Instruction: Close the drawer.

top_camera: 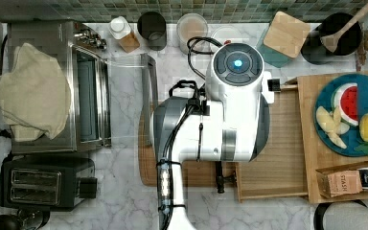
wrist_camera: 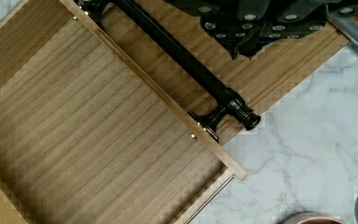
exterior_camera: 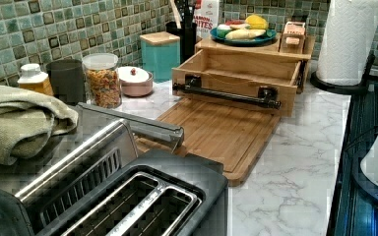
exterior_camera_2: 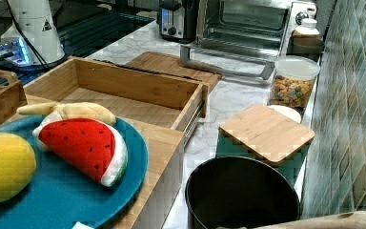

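Drawer (exterior_camera: 236, 73) stands pulled well out of the bamboo stand (exterior_camera: 256, 49) that carries a teal plate (exterior_camera: 243, 39) of toy fruit, its light-wood bottom bare and its thin rims catching the light. Across its front panel runs a black bar handle (exterior_camera: 226, 94) on two black mounts, and just in front of it the darker cutting board (exterior_camera: 216, 135) lies flat on the marble counter (exterior_camera: 295, 162). In the top view the white robot arm (top_camera: 230, 105) hangs over the drawer's front edge, covering most of the handle. The wrist view looks straight down at the striped drawer floor and the handle's end, with the gripper (wrist_camera: 249, 25) dark above the cutting board, apart from the bar; its fingers are closed. In the left view, a teal canister with a square bamboo lid (exterior_camera: 160, 38) stands beside the drawer's left, near a cereal jar (exterior_camera: 102, 81), while a toaster oven (top_camera: 76, 86) sits at the top view's left.
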{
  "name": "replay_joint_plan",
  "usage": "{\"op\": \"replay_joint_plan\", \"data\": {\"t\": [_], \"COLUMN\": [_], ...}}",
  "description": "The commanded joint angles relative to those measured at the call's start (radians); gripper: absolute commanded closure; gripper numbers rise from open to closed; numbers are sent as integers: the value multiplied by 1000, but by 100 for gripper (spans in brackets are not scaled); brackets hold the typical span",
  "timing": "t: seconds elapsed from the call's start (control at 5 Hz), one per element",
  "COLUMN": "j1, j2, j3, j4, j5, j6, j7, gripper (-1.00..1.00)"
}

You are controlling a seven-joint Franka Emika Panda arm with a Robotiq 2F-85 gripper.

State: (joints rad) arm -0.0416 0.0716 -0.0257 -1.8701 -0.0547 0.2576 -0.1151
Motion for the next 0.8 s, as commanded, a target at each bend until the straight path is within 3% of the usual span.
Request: {"op": "replay_joint_plan", "data": {"t": [0.2,0.6,0.8], "j1": [-1,5,17], "j2": [0,-107,-102], "j3": [0,16,61], "j4": [-2,-240,-285], "j5": [-6,35,34], "j6": [15,252,308], "j7": [0,-262,-268], "gripper": [100,100,100]}}
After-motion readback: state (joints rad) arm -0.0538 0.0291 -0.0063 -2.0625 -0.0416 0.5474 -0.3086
